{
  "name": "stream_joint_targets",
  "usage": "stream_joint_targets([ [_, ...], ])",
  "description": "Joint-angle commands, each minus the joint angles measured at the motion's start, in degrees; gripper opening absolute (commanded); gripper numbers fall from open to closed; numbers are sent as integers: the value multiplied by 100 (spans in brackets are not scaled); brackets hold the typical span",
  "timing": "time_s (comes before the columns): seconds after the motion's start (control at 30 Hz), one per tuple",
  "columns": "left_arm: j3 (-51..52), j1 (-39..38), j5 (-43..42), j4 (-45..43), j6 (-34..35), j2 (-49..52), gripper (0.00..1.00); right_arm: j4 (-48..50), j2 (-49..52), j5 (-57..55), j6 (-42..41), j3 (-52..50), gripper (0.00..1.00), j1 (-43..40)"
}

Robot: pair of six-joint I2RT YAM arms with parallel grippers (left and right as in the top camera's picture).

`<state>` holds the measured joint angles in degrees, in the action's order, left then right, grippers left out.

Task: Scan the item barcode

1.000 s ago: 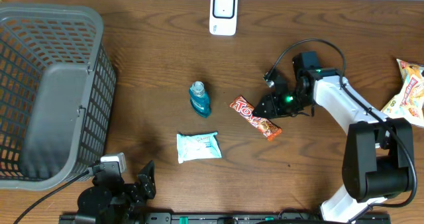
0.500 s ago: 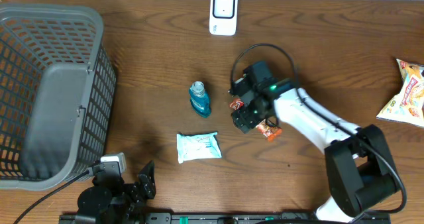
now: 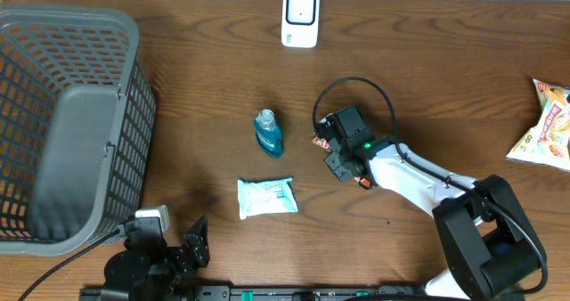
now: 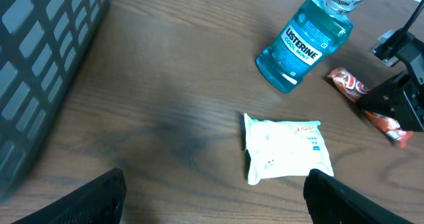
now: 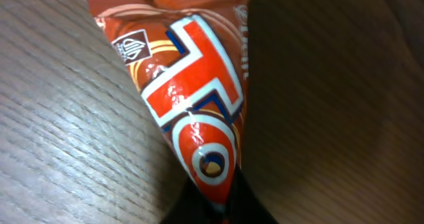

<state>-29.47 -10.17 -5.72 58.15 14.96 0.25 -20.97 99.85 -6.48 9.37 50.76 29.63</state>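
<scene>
The item is an orange-red candy bar [image 5: 199, 98] lying on the wooden table. My right gripper [image 5: 215, 191] is shut on its middle, the wrapper pinched between the dark fingers. From overhead the right gripper [image 3: 344, 157] covers the bar, and only the candy bar's ends [image 3: 363, 183] show. A white scanner-like device [image 3: 300, 18] stands at the table's far edge. My left gripper [image 4: 215, 207] is open and empty near the front edge, left of a white wipes pack [image 4: 288, 148]. No barcode shows on the bar.
A blue mouthwash bottle [image 3: 268, 134] lies left of the bar, with the wipes pack [image 3: 266, 197] in front of it. A grey mesh basket [image 3: 71, 114] fills the left side. A snack bag [image 3: 548, 123] lies at the right edge.
My right gripper has swung left from beside the bar's right end, come down over the bar and shut on it. The left arm has not moved.
</scene>
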Motion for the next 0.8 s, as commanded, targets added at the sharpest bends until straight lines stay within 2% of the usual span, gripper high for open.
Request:
stream_joint_targets([
  [0.0,0,24,-28,7,-55,-4,86,-142,247,-313,-319,-262,1,-35],
  [0.1,0,24,-28,7,-55,-4,86,-527,238,481,-420,76,1,-190],
  [0.2,0,24,-28,7,-55,-4,86,-1292,238,2015,-369,706,1,-553],
  [0.23,0,24,-28,7,-55,-4,86,-1718,238,2933,-157,1034,1,-833],
  [0.33,0,24,-28,7,-55,-4,86,-2378,238,4402,190,1410,1,-1377],
  [0.43,0,24,-28,7,-55,-4,86,-2752,238,5735,605,1445,1,-1805],
  [0.57,0,24,-28,7,-55,-4,86,-3272,238,7488,1569,1416,1,-2140],
  [0.77,0,24,-28,7,-55,-4,86,-3471,238,8804,1659,1416,1,-2194],
])
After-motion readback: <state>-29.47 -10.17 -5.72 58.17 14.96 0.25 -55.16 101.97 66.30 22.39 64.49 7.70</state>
